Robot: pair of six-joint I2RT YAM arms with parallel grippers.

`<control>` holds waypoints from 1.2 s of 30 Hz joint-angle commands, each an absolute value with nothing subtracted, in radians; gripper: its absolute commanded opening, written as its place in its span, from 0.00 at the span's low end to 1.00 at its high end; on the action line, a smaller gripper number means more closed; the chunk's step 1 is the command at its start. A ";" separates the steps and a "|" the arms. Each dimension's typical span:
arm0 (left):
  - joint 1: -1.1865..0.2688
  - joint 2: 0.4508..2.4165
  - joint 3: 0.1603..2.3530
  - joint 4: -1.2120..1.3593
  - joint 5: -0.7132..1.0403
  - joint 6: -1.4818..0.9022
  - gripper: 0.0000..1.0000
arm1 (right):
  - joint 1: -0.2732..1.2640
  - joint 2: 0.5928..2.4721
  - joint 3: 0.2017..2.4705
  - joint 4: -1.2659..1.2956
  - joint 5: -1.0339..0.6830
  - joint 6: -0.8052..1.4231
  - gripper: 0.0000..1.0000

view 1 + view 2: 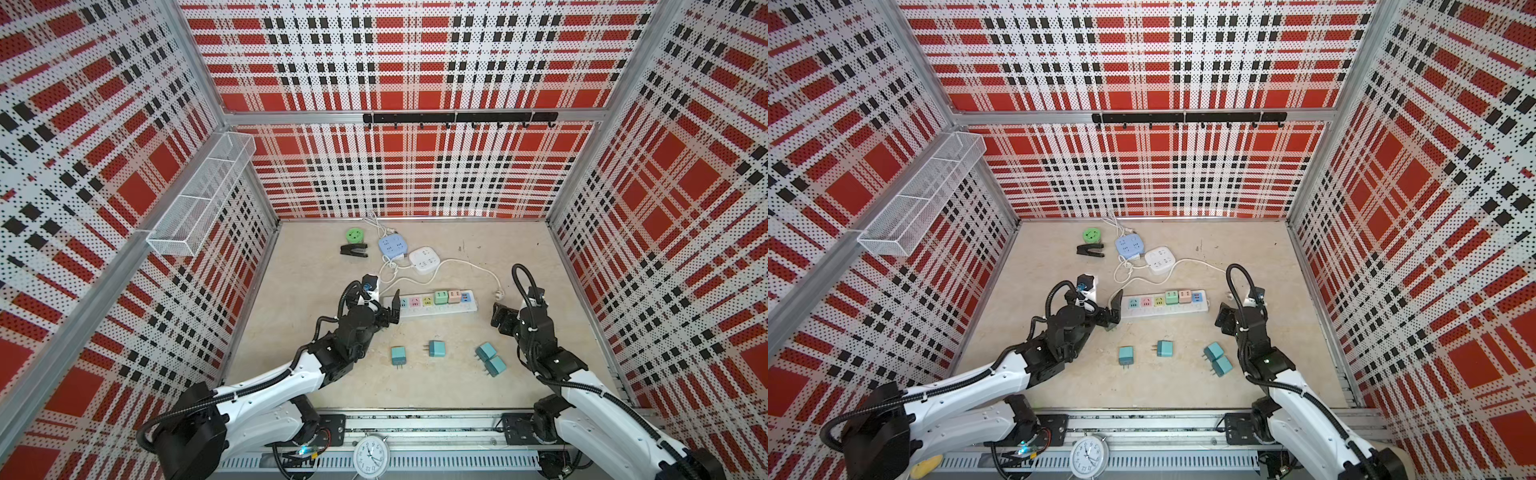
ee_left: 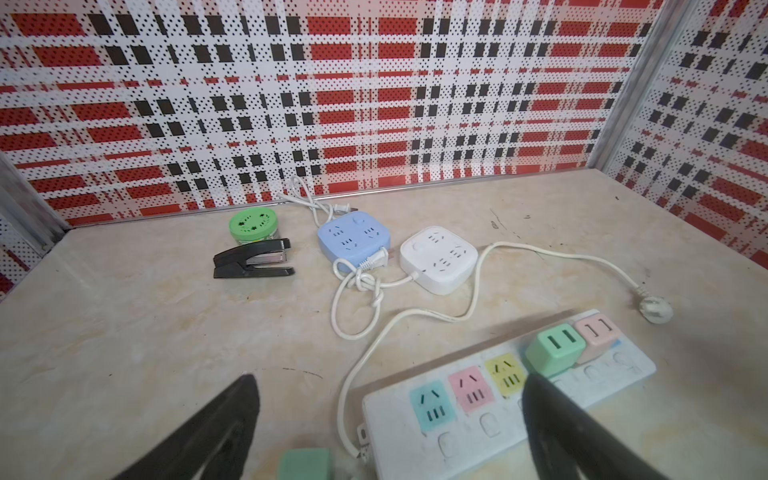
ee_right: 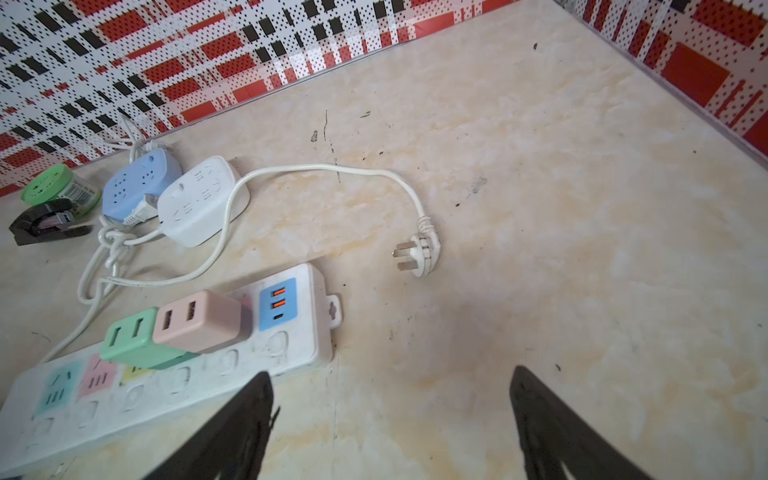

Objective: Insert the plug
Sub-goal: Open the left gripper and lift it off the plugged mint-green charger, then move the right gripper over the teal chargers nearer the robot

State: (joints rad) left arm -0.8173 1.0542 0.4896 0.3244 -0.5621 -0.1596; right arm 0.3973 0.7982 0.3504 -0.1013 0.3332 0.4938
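Both hands empty: left gripper [image 2: 390, 380] spread wide over the strip's [image 1: 436, 310] cord end, right gripper [image 3: 390, 374] parted just off its other end. Four teal plugs [image 1: 436, 348] lie loose on the robot's side of the strip, a blurred green block [image 2: 305, 463] beside its cord end, so this looks like the pick-up stage. Next: pinch one plug by its body, turn prongs down, line up over a free socket [image 2: 432, 405].

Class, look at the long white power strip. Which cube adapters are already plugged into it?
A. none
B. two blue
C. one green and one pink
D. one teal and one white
C: a green adapter and a pink adapter stand side by side in the power strip, beside its blue USB panel.
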 commanded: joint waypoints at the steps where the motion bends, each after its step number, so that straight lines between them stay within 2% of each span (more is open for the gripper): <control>1: -0.782 1.035 0.468 0.339 -0.592 -0.216 0.99 | 0.498 0.856 0.459 -0.242 0.324 0.568 0.89; 4: -0.765 1.022 0.456 0.340 -0.589 -0.219 0.99 | 0.598 0.924 0.541 -0.321 0.359 0.563 0.89; 8: -0.762 1.007 0.452 0.339 -0.590 -0.208 0.99 | 0.637 0.978 0.598 -0.387 0.324 0.574 0.87; 17: -0.762 1.024 0.459 0.339 -0.591 -0.201 0.99 | 0.718 0.936 0.566 -0.425 0.286 0.658 0.84; 27: -0.764 1.061 0.480 0.336 -0.569 -0.207 0.99 | 0.873 1.055 0.493 -0.335 0.316 0.784 0.84; 36: -0.770 1.069 0.489 0.337 -0.553 -0.202 0.99 | 0.922 1.209 0.484 -0.209 0.309 0.831 0.86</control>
State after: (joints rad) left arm -0.7673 1.0645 0.4610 0.3241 -0.5533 -0.1799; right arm 0.9138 1.1709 0.4923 -0.2947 0.2977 0.7967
